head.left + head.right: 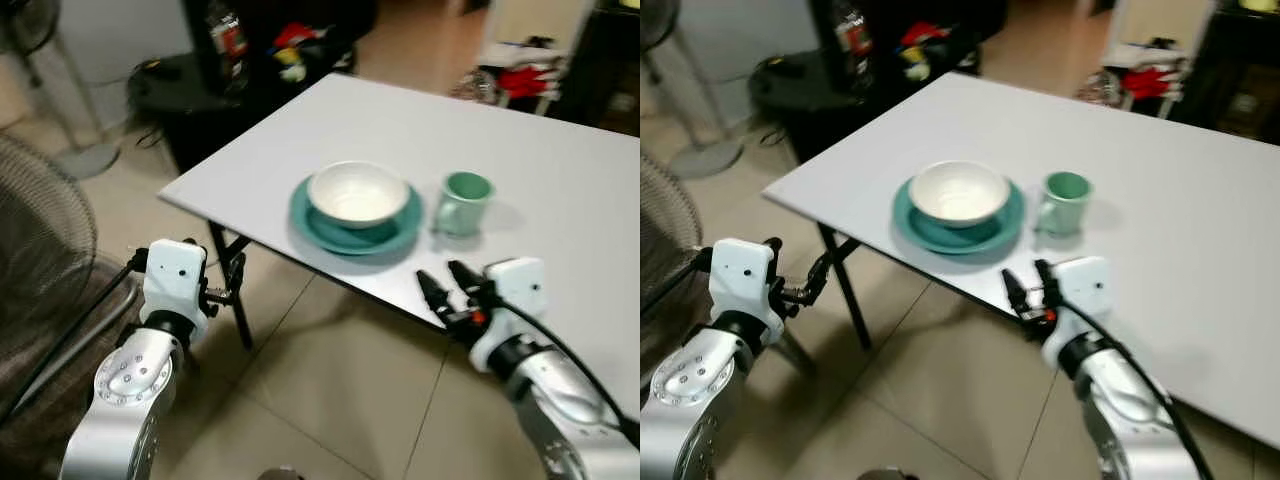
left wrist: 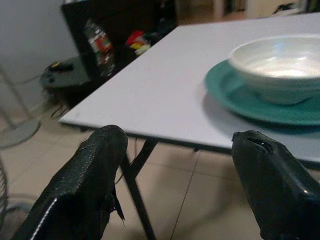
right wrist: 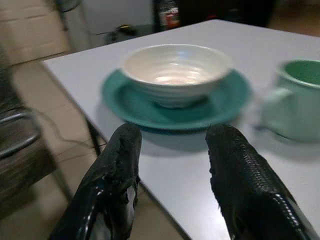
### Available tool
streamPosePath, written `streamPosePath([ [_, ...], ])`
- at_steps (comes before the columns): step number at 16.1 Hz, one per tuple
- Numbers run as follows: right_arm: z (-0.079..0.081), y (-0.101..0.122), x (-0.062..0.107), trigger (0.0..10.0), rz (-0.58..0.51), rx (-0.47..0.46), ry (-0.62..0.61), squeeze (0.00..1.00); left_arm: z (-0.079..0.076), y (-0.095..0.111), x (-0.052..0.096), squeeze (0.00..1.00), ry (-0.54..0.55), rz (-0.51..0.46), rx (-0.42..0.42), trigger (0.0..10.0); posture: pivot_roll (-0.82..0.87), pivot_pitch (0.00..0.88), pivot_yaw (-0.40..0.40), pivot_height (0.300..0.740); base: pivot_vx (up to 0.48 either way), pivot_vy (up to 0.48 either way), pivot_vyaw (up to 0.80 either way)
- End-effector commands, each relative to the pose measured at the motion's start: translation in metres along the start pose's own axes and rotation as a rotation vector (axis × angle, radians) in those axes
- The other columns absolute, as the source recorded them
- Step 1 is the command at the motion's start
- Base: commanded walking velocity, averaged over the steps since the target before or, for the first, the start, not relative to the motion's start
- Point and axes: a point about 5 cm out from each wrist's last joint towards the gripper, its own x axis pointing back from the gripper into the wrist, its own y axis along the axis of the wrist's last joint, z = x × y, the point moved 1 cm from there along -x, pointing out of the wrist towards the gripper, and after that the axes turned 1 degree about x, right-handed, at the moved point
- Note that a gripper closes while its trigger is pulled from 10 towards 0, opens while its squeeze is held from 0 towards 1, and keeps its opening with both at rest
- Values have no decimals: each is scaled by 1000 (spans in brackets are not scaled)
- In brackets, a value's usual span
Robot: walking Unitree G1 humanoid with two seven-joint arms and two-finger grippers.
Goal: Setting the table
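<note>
Two silver, rounded arms dotted with small screws end in white boxy wrist housings, each trailing a black cable and carrying long, textured black fingers [image 2: 85,185].

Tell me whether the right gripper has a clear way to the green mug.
Probably yes. The right gripper is open at the table edge, and the mug stands just beyond it with bare tabletop between; the bowl on its plate sits off to the side.

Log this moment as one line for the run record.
stage: table partly set | white bowl on teal plate | green mug beside plate | right gripper open, empty | left gripper open, empty
</note>
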Motion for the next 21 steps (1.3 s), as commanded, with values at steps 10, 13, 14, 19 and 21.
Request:
streamPosePath([
  [10,-1,-3,-10,10000,-24,-18,-3,0,4,10,-10,0,4,-35,-34,10000,105,0,54,740,0,0,800],
  [13,-7,-4,-20,10000,-17,-27,-18,0,5,11,-7,0,15,-36,-25,10000,132,0,30,740,0,0,800],
  [14,-6,-4,-23,10000,-17,-23,-13,0,6,8,-7,0,24,-26,-28,10000,133,0,33,740,0,0,800],
  [19,-10,-5,-20,10000,-12,-79,-28,0,-3,13,-15,0,-24,-45,-15,10000,122,0,46,740,0,0,800],
  [21,-10,-7,-22,10000,3,-80,-23,0,4,11,-8,0,-4,-31,-26,10000,114,0,48,740,0,0,800],
])
